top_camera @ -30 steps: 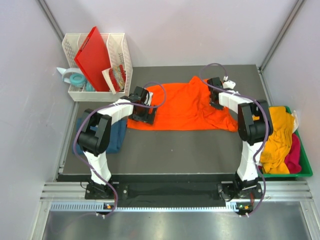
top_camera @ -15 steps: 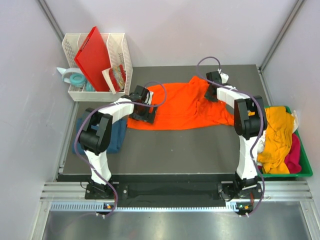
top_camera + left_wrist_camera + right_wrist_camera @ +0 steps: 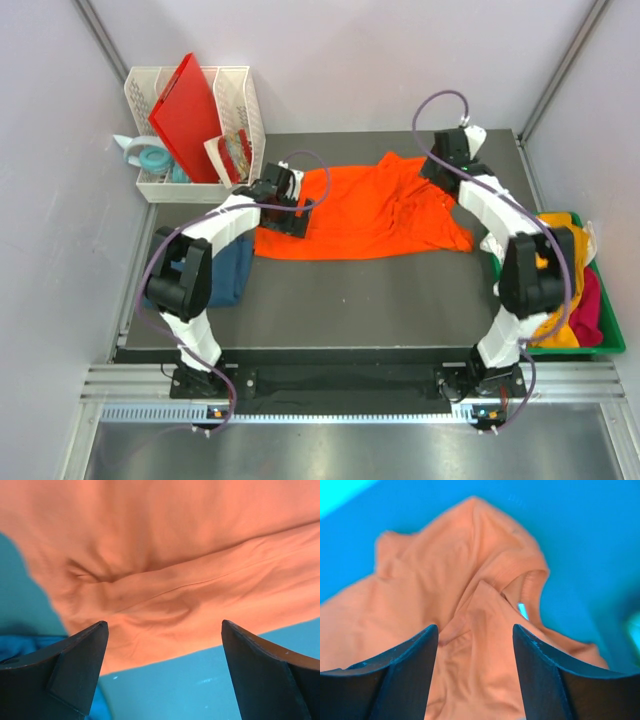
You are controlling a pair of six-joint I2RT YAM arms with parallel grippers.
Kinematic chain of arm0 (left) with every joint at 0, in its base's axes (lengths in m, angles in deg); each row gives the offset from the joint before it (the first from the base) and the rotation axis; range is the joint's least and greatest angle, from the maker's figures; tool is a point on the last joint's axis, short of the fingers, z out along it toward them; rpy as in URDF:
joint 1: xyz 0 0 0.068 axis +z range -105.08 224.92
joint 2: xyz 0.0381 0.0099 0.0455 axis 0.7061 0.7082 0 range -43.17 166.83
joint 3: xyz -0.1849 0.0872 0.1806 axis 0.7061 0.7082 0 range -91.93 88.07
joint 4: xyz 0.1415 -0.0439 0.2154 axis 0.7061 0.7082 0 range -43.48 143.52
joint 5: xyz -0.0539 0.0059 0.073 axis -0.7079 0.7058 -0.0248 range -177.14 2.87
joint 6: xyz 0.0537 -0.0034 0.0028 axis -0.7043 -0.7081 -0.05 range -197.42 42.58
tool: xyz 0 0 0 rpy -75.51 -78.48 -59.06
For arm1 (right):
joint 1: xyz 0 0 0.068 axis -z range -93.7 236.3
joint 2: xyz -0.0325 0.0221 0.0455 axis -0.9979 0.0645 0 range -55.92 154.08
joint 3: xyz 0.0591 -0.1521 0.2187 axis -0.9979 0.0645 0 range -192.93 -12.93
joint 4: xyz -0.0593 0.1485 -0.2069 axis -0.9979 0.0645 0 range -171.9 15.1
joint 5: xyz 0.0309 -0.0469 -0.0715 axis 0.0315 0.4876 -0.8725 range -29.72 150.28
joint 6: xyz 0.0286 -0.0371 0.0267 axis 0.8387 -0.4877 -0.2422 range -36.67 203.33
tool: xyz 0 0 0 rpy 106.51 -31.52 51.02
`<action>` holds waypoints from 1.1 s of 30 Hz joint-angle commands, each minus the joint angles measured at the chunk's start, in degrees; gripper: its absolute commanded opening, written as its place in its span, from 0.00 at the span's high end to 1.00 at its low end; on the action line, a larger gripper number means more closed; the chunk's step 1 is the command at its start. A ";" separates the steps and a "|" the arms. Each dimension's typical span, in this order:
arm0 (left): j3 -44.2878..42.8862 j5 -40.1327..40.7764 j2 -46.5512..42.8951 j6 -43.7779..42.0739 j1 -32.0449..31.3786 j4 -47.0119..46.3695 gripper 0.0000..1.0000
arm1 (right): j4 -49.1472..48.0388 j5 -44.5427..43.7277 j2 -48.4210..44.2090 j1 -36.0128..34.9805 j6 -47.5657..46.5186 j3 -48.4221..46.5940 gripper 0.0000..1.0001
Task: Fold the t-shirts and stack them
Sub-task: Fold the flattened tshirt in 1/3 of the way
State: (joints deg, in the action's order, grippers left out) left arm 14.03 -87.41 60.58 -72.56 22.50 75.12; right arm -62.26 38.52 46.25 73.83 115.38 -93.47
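Observation:
A bright orange t-shirt (image 3: 360, 215) lies spread and wrinkled across the dark mat, its collar (image 3: 522, 587) towards the right. My left gripper (image 3: 290, 212) hangs over the shirt's left hem, open wide, with nothing between its fingers (image 3: 75, 665). In the left wrist view the orange t-shirt (image 3: 175, 565) reaches in beneath the left gripper's fingers. My right gripper (image 3: 437, 168) hovers above the collar end, open; in its wrist view the right gripper (image 3: 475, 630) holds no cloth. A dark teal-blue t-shirt (image 3: 228, 268) lies folded at the mat's left edge.
A green bin (image 3: 600, 345) at the right holds a mustard-yellow t-shirt (image 3: 560, 265) and a pink one (image 3: 590, 305). A white basket (image 3: 245, 95) at the back left holds a red plastic board (image 3: 188, 115). Grey walls close in three sides.
The right gripper has opened, let go of the orange shirt's collar end and moved up and towards the back. The left gripper has shifted slightly back, still open.

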 commanded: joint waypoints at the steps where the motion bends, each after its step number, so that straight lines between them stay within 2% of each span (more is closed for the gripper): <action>1: -2.68 1.16 -6.97 -0.38 2.89 0.75 0.01 | 4.01 -3.74 -14.61 -1.68 2.47 7.56 0.40; 2: -2.78 0.80 -7.67 -0.38 3.86 2.06 0.01 | 3.83 -3.21 -18.89 -2.99 3.01 12.63 0.40; 7: 1.51 0.62 -12.60 -2.13 9.84 3.66 0.01 | 5.23 -4.60 -26.66 -8.96 4.60 25.57 0.41; 13: 7.95 -3.59 -13.48 -2.23 9.76 0.49 0.04 | 4.45 -5.22 -27.90 -12.93 4.69 30.78 0.48; 15: 7.07 -3.77 -11.55 -0.91 9.67 0.31 0.05 | 4.44 -5.75 -26.15 -12.67 4.16 29.74 0.51; 25: -1.71 -4.30 -2.68 0.59 7.74 0.58 0.06 | 4.53 -4.26 -8.86 -9.25 2.22 17.26 0.52; 27: -3.12 -3.86 -0.74 0.59 7.04 0.67 0.07 | 4.53 -4.26 -6.29 -8.63 2.40 15.94 0.55; 30: -4.35 -4.03 1.45 0.24 6.16 1.28 0.12 | 4.62 -3.39 -2.86 -6.96 3.89 14.62 0.60; 33: -4.80 -4.21 3.13 -0.47 5.28 2.42 0.20 | 5.58 -2.07 -0.22 -5.29 5.64 13.65 0.61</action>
State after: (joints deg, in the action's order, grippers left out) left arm 11.62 -90.97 61.98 -72.78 28.88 76.80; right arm -56.51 34.98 44.07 66.55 118.75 -76.77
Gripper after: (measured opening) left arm 0.836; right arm 0.395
